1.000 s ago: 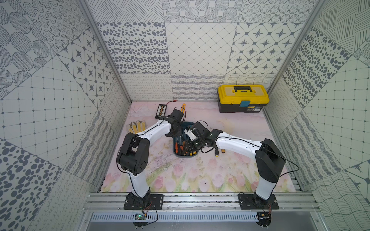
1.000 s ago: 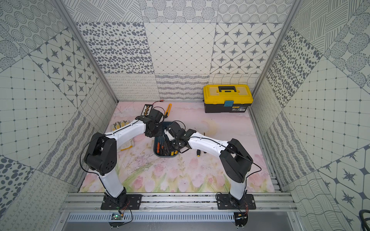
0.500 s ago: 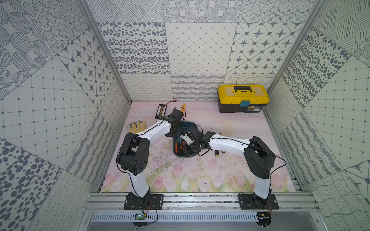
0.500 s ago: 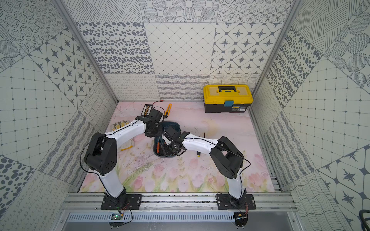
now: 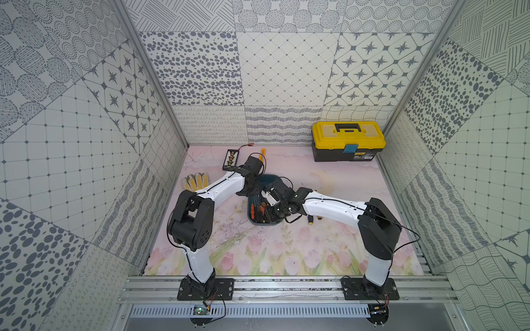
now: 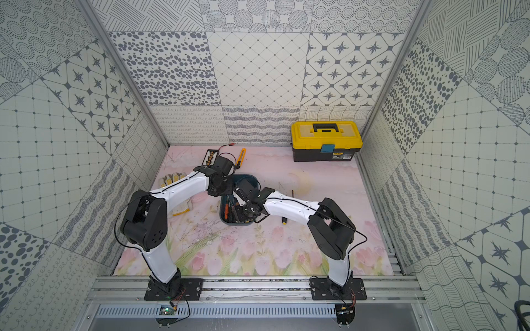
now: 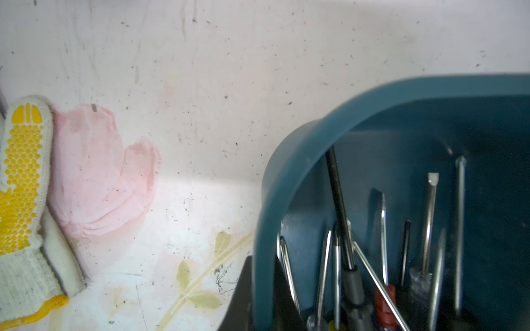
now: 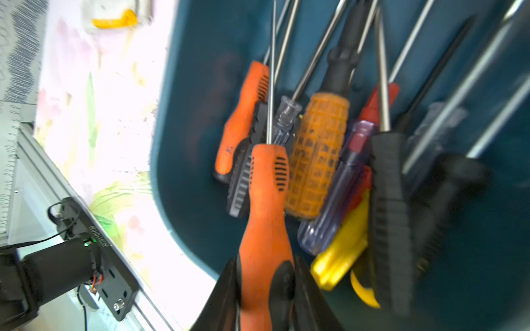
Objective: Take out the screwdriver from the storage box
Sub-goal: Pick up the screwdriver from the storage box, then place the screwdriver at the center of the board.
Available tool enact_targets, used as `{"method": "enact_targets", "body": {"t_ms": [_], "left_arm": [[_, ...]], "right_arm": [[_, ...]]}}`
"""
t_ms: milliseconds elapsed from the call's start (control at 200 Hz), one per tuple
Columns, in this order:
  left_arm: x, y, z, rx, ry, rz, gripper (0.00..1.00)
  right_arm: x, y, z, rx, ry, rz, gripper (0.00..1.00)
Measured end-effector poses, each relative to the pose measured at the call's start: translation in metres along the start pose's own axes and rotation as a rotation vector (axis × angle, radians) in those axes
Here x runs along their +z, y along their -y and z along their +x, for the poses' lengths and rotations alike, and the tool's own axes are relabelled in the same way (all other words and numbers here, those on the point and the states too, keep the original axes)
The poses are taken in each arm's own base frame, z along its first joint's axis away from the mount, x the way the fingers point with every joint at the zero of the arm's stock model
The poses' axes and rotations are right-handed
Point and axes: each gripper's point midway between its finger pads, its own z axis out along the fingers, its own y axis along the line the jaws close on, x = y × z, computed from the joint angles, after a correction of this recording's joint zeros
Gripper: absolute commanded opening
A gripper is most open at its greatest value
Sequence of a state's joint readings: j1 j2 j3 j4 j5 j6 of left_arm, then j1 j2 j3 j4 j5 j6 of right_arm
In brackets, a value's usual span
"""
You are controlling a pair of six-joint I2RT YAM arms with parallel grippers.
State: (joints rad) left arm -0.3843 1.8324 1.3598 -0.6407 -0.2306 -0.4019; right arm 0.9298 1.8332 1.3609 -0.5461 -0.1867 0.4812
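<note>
The storage box is a dark teal bin on the flowered mat, and several screwdrivers lie in it. In the left wrist view my left gripper is shut on the box's rim, with one finger inside the wall and one outside. My right gripper reaches down into the box. Both its fingers press the sides of an orange-handled screwdriver, whose thin shaft points away from the jaws. In both top views the two wrists meet over the box.
A yellow-lidded black toolbox stands at the back right. Work gloves lie left of the box. A bit case and a yellow knife lie behind it. Small loose pieces lie right of it.
My right arm has reached further left and down into the box, and its jaws have closed onto the orange handle. The left arm has stayed on the rim.
</note>
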Motion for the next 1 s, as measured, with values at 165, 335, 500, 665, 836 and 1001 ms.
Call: {"method": "enact_targets", "body": {"t_ms": [165,335,500,665,836,1001], "left_arm": [[0.0,-0.001,0.0,-0.003,-0.001,-0.002,0.0],[0.001,-0.005,-0.002,-0.014,0.0,-0.006,0.0],[0.004,-0.007,0.0,-0.02,-0.009,-0.012,0.0],[0.006,-0.008,0.001,-0.025,-0.015,-0.018,0.0],[0.007,-0.009,0.001,-0.028,-0.016,-0.02,0.0],[0.007,-0.009,0.001,-0.028,-0.017,-0.021,0.0]], "right_arm": [[-0.032,0.004,-0.007,-0.001,0.069,0.02,0.0],[-0.053,0.018,0.0,0.001,0.101,0.065,0.0],[-0.083,0.027,0.002,-0.016,0.175,0.111,0.0],[-0.121,0.04,-0.003,-0.026,0.291,0.166,0.0],[-0.138,0.084,0.001,0.039,0.327,0.282,0.0],[-0.13,0.131,0.024,0.121,0.25,0.388,0.0]]}}
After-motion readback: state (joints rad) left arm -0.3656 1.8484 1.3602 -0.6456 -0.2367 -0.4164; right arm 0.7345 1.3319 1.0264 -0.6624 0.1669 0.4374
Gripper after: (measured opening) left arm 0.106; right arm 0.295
